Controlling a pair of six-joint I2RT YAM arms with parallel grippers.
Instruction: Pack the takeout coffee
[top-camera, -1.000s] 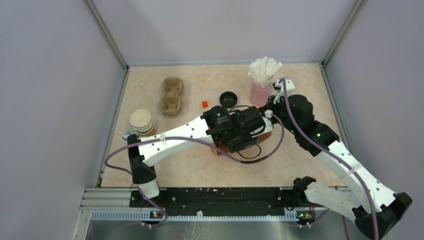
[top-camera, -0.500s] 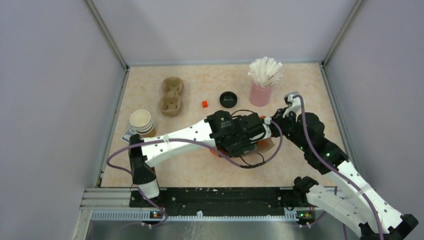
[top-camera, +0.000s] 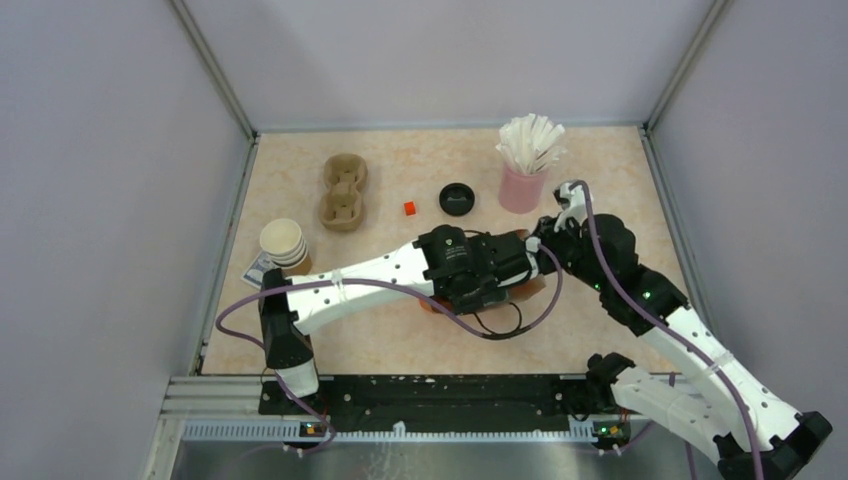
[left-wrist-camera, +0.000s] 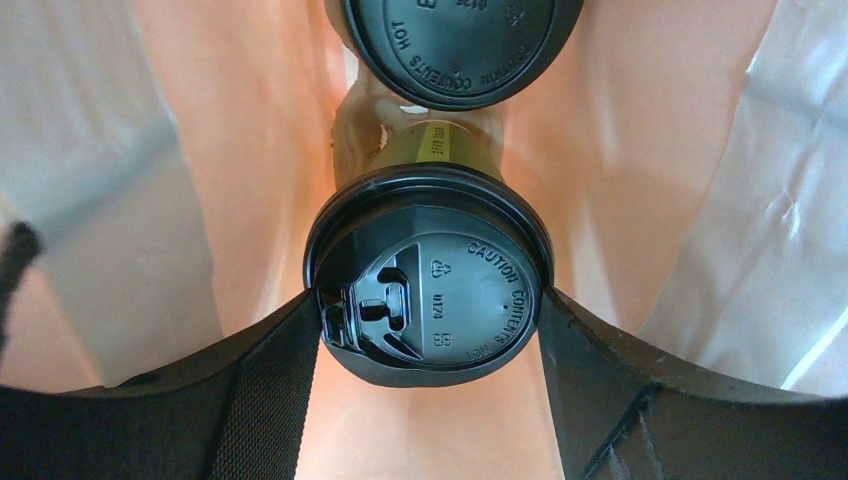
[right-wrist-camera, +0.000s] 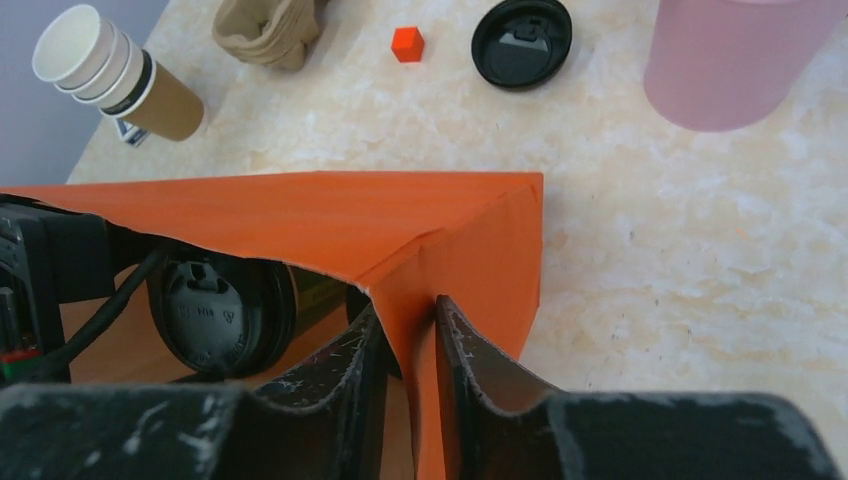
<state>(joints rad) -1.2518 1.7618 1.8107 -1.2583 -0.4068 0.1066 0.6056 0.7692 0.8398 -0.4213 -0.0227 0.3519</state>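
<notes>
The takeout coffee (left-wrist-camera: 430, 290), an olive-tan cup with a black lid, is inside the orange bag (left-wrist-camera: 250, 120). My left gripper (left-wrist-camera: 430, 300) is shut on its lid rim, one finger on each side. A second lidded cup (left-wrist-camera: 460, 45) sits deeper in the bag. In the right wrist view my right gripper (right-wrist-camera: 408, 322) is slightly open around the orange bag's (right-wrist-camera: 300, 215) mouth edge, and the coffee's lid (right-wrist-camera: 215, 315) shows inside. From the top view my left gripper (top-camera: 515, 268) is hidden in the bag (top-camera: 535, 288), with my right gripper (top-camera: 545, 248) beside it.
A loose black lid (top-camera: 457, 198), a small red cube (top-camera: 409, 208) and a pink cup of white straws (top-camera: 523, 185) stand behind the bag. A pulp cup carrier (top-camera: 343, 190) and a stack of lidless cups (top-camera: 283, 245) are at the left.
My right arm has moved slightly lower at the bag's mouth. My left gripper has stayed nearly in place with the coffee.
</notes>
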